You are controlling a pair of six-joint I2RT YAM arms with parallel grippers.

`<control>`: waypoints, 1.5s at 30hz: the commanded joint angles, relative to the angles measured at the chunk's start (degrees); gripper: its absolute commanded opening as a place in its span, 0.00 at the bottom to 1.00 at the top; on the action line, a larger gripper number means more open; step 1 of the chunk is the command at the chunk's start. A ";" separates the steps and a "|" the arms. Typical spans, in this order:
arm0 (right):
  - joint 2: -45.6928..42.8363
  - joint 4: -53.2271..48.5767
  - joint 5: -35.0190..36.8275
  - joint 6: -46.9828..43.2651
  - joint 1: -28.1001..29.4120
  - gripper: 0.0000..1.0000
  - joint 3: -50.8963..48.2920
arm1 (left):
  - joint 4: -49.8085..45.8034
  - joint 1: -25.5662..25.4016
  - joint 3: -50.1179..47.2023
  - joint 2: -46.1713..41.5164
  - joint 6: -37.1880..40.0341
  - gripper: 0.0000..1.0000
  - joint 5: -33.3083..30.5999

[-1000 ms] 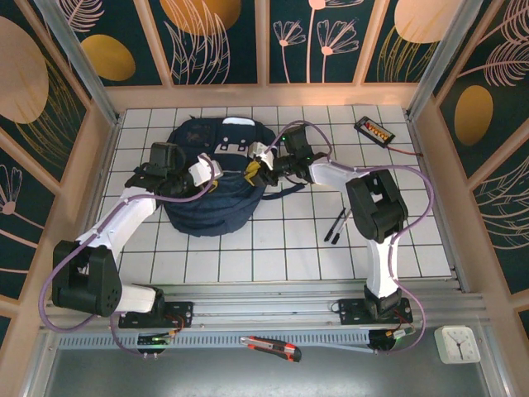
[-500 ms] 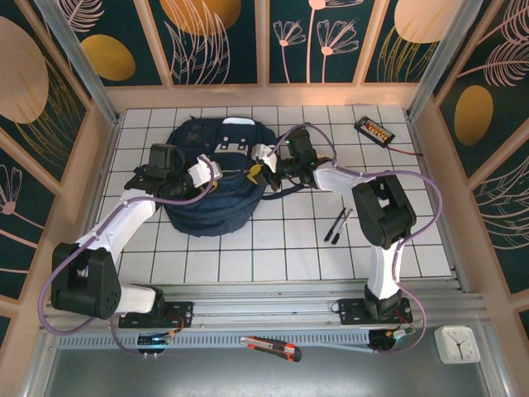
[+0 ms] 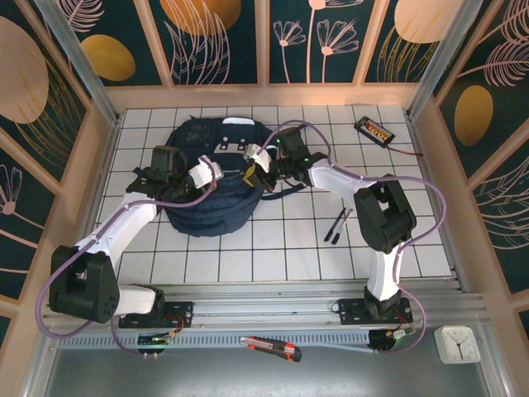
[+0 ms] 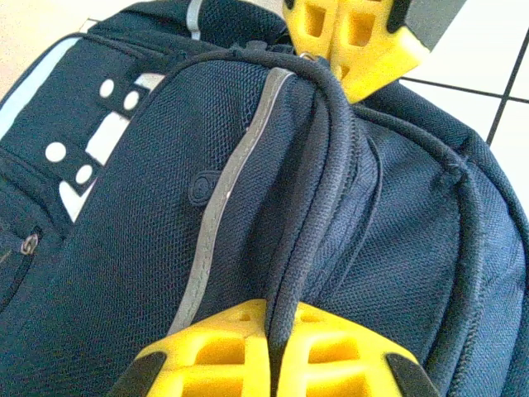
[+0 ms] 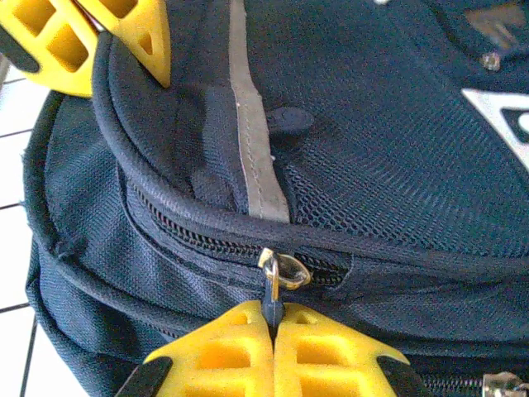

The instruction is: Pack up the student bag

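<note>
Bag position: I've got the student bag (image 3: 207, 217) lying on the tiled table (image 3: 289, 248), left of centre and toward the far side, with both arms reaching in over it.
Long axis: it runs near-to-far as I see it from the top camera, only slightly skewed.
Which way it points: the end with the white patches (image 3: 240, 122) faces the far wall. The rounded, bulging end faces the arm bases.
Stripe: the grey stripe (image 4: 223, 190) runs along the front panel and crosses the curved top edge in the right wrist view.
Left gripper (image 4: 273, 335): jaws pressed together, pinching a piped seam (image 4: 318, 165) at the bag's left side.
Right gripper (image 5: 273, 327): jaws together, nipping the dark tab of the zip pull (image 5: 281, 271) on the bag's right side.
Spacing: the two grippers face each other across the bag's top, close together.
Elsewhere on the table: two black pens (image 3: 337, 225) lie right of the bag, well apart from it, and a small black device (image 3: 374, 129) sits in the far right corner.
</note>
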 commanded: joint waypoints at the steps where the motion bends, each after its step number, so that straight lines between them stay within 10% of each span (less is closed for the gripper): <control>1: -2.93 -6.90 0.89 3.64 4.67 0.00 2.97 | 6.57 -1.15 -0.24 -1.63 -2.67 0.00 -2.00; 11: -0.88 -9.50 13.42 30.78 9.54 0.00 11.96 | 12.55 -6.25 -2.87 -2.86 -11.47 0.00 -6.43; 20: -4.19 -18.15 44.44 33.12 16.26 0.00 14.27 | 13.35 -8.34 -2.82 -2.73 -15.42 0.00 -12.02; 32: -7.30 -2.32 1.45 45.60 10.75 0.00 2.75 | 14.85 -9.34 -3.44 -2.34 -21.42 0.00 -9.72; 40: -8.84 21.03 -11.02 74.44 -0.14 0.00 -9.02 | 19.84 -9.57 -6.24 -3.95 -25.79 0.00 -5.91; 45: -8.21 23.17 -14.62 77.35 -0.15 0.00 -11.29 | 21.99 -10.78 -4.36 -1.31 -31.51 0.00 -7.58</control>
